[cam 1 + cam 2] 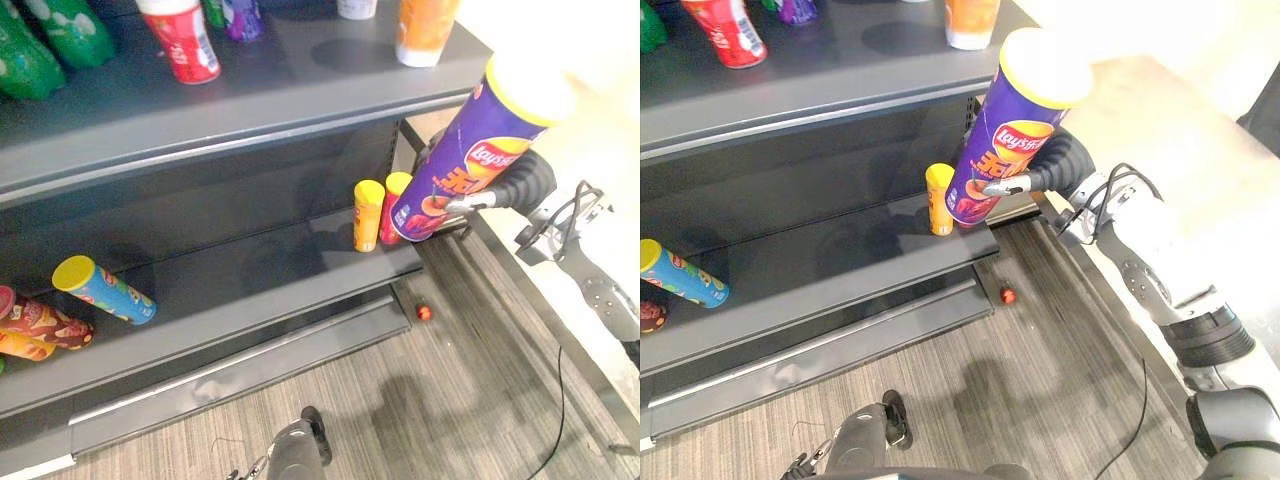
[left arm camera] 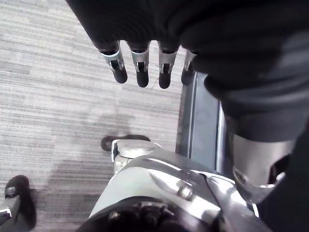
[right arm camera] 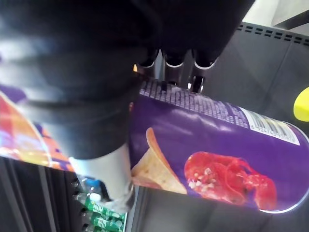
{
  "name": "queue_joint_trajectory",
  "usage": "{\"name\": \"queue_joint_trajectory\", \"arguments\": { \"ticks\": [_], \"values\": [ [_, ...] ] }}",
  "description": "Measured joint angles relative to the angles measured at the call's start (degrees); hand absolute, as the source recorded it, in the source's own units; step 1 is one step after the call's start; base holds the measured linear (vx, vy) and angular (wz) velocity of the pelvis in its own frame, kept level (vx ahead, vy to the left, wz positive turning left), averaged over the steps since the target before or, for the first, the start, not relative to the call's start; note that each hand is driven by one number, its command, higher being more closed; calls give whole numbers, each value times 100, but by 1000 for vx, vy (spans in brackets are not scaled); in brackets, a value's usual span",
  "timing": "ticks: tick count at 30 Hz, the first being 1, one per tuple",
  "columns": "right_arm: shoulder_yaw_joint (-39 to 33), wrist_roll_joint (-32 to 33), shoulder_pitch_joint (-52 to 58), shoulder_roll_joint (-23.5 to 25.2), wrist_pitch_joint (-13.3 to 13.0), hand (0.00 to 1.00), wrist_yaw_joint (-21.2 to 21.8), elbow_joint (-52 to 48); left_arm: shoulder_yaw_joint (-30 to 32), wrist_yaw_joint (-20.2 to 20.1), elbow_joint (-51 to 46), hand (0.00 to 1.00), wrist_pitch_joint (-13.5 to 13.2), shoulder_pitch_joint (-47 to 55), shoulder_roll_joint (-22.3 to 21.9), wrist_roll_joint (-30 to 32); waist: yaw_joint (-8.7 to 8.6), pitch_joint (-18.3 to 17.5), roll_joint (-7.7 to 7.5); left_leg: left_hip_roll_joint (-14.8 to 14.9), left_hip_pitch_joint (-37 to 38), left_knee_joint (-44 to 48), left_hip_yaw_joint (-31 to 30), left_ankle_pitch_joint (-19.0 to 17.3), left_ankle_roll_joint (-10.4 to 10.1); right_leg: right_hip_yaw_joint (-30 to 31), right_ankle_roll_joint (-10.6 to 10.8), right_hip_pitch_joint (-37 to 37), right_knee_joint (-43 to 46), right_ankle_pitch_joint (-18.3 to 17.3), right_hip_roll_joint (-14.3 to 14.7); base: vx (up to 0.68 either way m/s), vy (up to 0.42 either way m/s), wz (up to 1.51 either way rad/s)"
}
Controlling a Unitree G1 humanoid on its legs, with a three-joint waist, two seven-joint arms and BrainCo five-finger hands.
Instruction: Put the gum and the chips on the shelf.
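The chips can [image 1: 470, 150] is a tall purple tube with a pale yellow lid. Its side carries a red-and-yellow logo, a picture of a curved chip and a red lobster, and a band of small print near the base. It is tilted, lid up and away from the shelving, base down at the right end of the lower shelf [image 1: 250, 280]. The right robot hand [image 1: 1040, 175] grasps it around the middle, fingers [image 3: 166, 60] curled over one side and the thumb under the other.

The base sits just in front of a small yellow can [image 1: 368, 215] and a reddish can with a yellow lid [image 1: 392, 205]. Most of the reddish can is hidden behind the tube. Whether the base touches the shelf board is hard to tell.

The left robot hand [image 2: 140, 67] hangs low over the striped floor [image 2: 58, 96], fingers relaxed and holding nothing.

A small red object [image 1: 424, 313] lies on the floor beside the shelf's foot, too small to identify. Bottles and cans on the upper shelf [image 1: 300, 90] are cut off at the frame edge.
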Motion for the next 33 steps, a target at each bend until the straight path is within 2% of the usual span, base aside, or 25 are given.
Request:
{"name": "queue_joint_trajectory", "arguments": {
  "ticks": [1, 2, 3, 4, 5, 6, 8, 9, 10, 11, 12, 13, 14, 15, 16, 17, 18, 19, 22, 26, 28, 33],
  "values": [
    [-31, 1, 78, -5, -1, 100, 26, -63, -33, -16, 0, 0, 1, 2, 27, 70, -14, -30, -24, -50, 0, -21, -91, -86, -71, -33, 58, 27, 14, -45, -9, 21, 38, 41],
    [-182, 2, 358, 0, -4, 100, 58, -231, -94, -29, -4, 0, 0, -13, 92, 117, -39, -107, -134, -223, -80, -69, -230, -211, -183, -139, 149, 34, 131, -223, -125, 12, 62, 53],
    [-312, 1, 601, 6, -6, 100, 122, -294, -122, -44, 7, 0, 5, -23, 191, 119, -74, -131, -194, -408, -88, -168, -369, -274, -206, -218, 30, 5, 411, -364, -298, 20, 128, 86],
    [-515, -3, 937, 6, 22, 100, 162, -323, -230, -66, 37, 0, 8, -30, 214, 144, -201, -144, -189, -660, -61, -356, -671, -268, -190, -82, -426, -130, 1197, -377, -603, 36, 181, 112],
    [-749, -15, 1375, 15, 118, 100, 143, -322, -495, -55, 105, 0, 6, -23, 265, 156, -309, -156, -134, -856, 120, -690, -972, -171, -148, 837, -1322, -722, 2502, -114, -983, 73, 154, 107],
    [-803, -19, 1518, 30, 149, 100, 138, -323, -612, -56, 129, 0, 17, -34, 313, 158, -362, -155, -148, -898, 195, -823, -1074, -145, -144, 1345, -1520, -963, 2951, -8, -1016, 88, 79, 87],
    [-902, -141, 1759, 103, 197, 100, 165, -329, -791, -42, 219, 0, 46, -77, 437, 172, -419, -138, -152, -963, 411, -1055, -1238, -135, -131, 2539, -1441, -1571, 3695, -376, -787, 118, 11, 54],
    [-907, -239, 1843, 118, 238, 100, 173, -371, -851, -40, 285, 0, 50, -125, 451, 186, -463, -122, -113, -972, 625, -1266, -1300, -7, -127, 3111, -1327, -1871, 3708, -652, -506, 160, 28, 50],
    [-932, -237, 1920, 119, 241, 100, 187, -452, -892, -42, 283, 0, 43, -130, 460, 236, -536, -106, -60, -986, 719, -1354, -1382, 35, -130, 3564, -1237, -2130, 3330, -832, -250, 164, 15, 41],
    [-941, -235, 1922, 117, 242, 100, 211, -467, -916, -43, 283, 0, 41, -158, 472, 292, -560, -110, -64, -989, 724, -1360, -1451, 36, -133, 3804, -1187, -2256, 3039, -876, -99, 160, -37, 49],
    [-1020, -233, 1965, 102, 253, 100, 279, -520, -985, -58, 290, 0, 35, -276, 533, 330, -665, -122, -78, -994, 697, -1387, -1575, 65, -188, 4402, -1015, -2443, 2282, -848, 217, 203, -125, 75],
    [-1185, -221, 2132, 57, 274, 100, 294, -682, -1052, -104, 295, 0, -2, -380, 629, 346, -731, -150, -129, -1047, 673, -1424, -1681, 139, -306, 4803, -658, -2488, 1438, -621, 400, 204, -157, 82],
    [-1238, -220, 2181, 45, 273, 100, 315, -746, -1082, -134, 279, 0, -26, -410, 653, 376, -756, -138, -209, -1109, 698, -1415, -1748, 131, -325, 4842, -498, -2498, 1168, -421, 372, 224, -225, 82],
    [-1245, -220, 2217, 28, 273, 100, 392, -805, -1138, -131, 345, 0, -60, -512, 704, 386, -774, -125, -281, -1167, 765, -1382, -1865, 114, -368, 4836, -242, -2496, 1087, -172, 324, 215, -212, 49],
    [-1215, -218, 2237, -19, 248, 100, 470, -899, -1156, -119, 285, 0, -90, -511, 652, 386, -766, -195, -129, -1027, 692, -1369, -1982, 113, -443, 4761, -308, -2496, 1051, -189, 481, 222, -204, 31],
    [-1204, -216, 2228, -70, 207, 100, 541, -982, -1171, -123, 257, 0, -112, -528, 629, 385, -742, -187, -103, -977, 675, -1409, -2028, 125, -490, 4723, -349, -2495, 991, -214, 541, 179, -141, 16],
    [-1167, -191, 2224, -187, 133, 100, 653, -1143, -1156, -109, 253, 0, -122, -577, 581, 381, -756, -215, 36, -864, 654, -1543, -2111, 209, -579, 4596, -394, -2488, 889, -189, 655, 177, -196, 17],
    [-1092, -110, 2224, -313, 68, 100, 717, -1235, -1126, -92, 214, 0, -128, -590, 555, 370, -797, -233, 70, -783, 689, -1763, -2219, 333, -666, 4474, -443, -2461, 792, -159, 767, 158, -200, 23],
    [-933, -109, 2227, -579, 50, 100, 829, -1299, -1063, -84, 219, 0, -150, -645, 533, 364, -801, -235, 60, -619, 880, -2167, -2417, 558, -791, 4234, -535, -2241, 571, -101, 973, 118, -159, 30],
    [-835, -92, 2226, -587, 53, 100, 825, -1325, -1014, -87, 239, 0, -162, -653, 468, 374, -735, -257, 76, -596, 974, -2520, -2563, 790, -810, 4125, -600, -2108, 367, -95, 1053, 6, -66, 24],
    [-799, 42, 2247, -479, 109, 100, 785, -1302, -1012, -91, 308, 0, -158, -649, 474, 382, -650, -266, 82, -601, 1093, -2727, -2585, 893, -796, 4119, -613, -2063, 354, -87, 1055, -40, -14, 7],
    [-354, 132, 2534, 75, 140, 100, 761, -1288, -1018, -141, 490, 0, -113, -556, 495, 574, -599, -358, 86, -623, 1226, -3043, -2716, 1088, -757, 4001, -613, -1982, 321, -89, 1033, -20, 1, 15]
  ]
}}
